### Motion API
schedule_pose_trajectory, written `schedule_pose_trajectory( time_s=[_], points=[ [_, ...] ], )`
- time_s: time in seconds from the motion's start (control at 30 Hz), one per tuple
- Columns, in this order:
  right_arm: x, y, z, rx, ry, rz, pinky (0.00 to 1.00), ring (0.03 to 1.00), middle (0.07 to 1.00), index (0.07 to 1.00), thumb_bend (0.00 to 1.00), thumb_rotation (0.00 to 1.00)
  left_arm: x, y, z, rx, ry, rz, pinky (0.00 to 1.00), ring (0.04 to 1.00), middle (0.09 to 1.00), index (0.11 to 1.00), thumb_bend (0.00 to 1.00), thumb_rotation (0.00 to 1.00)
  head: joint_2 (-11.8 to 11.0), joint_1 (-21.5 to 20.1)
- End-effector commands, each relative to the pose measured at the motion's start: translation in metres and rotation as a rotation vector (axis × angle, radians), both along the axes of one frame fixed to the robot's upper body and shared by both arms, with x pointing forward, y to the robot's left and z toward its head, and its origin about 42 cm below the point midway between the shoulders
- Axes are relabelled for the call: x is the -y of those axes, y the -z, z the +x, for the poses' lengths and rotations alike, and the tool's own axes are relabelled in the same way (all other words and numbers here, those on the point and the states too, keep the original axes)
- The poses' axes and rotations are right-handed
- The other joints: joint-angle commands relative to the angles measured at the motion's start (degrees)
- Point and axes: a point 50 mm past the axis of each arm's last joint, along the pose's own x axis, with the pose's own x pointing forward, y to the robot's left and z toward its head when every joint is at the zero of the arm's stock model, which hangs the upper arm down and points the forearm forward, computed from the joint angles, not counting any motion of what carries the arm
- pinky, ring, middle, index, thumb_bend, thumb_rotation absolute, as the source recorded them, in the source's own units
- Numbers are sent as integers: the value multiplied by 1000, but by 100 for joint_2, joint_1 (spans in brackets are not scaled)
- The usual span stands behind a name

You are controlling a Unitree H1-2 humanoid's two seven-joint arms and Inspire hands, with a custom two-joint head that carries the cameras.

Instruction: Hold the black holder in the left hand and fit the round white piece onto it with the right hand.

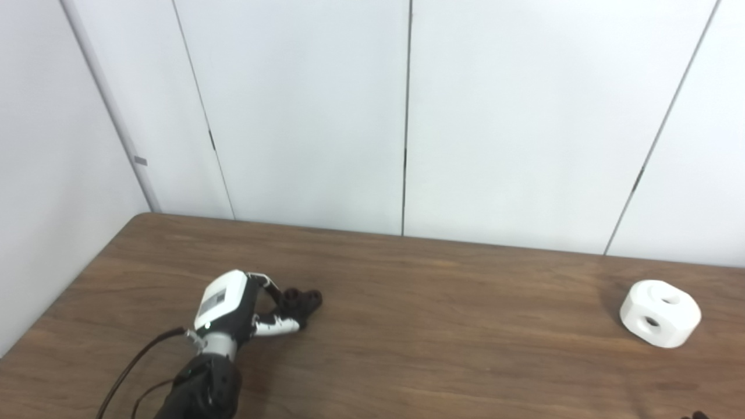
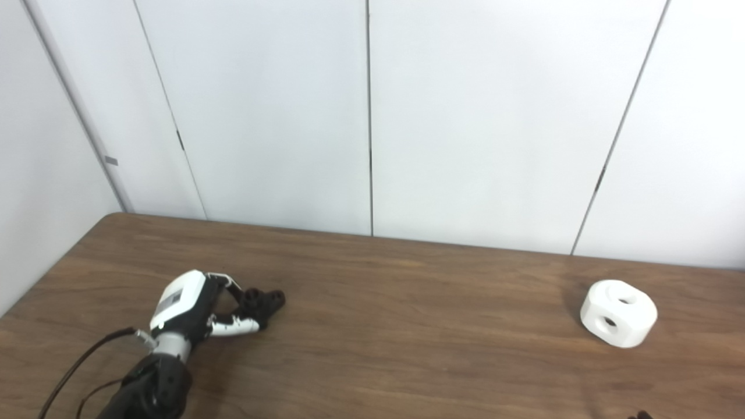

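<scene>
reaching out over the table [image 1: 407,349] near its left edge, my left hand [image 1: 233,305] has its fingers [image 1: 278,327] curled around the black holder [image 1: 300,302], which sits low on the wood, and the holder's far end pokes out past my fingertips. whether the holder is lifted or resting on the table i cannot tell. the round white piece [image 1: 660,313], with round holes in its top and side, lies well apart, close to the table's right edge, touched by nothing. of my right hand [image 1: 695,415] only a dark sliver shows at the near edge, toward the right corner, so i cannot tell if it is spread or clenched.
</scene>
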Motion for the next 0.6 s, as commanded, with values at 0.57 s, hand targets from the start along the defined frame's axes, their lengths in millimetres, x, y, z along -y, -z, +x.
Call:
schedule_pose_trajectory(
  time_s=[0.57],
  points=[
    [-6, -12, 9, -2, -11, 10, 793, 889, 902, 914, 639, 978, 95, -17, -69, 45, 369, -39, 979, 879, 790, 486, 514, 54, 770, -589]
  ],
)
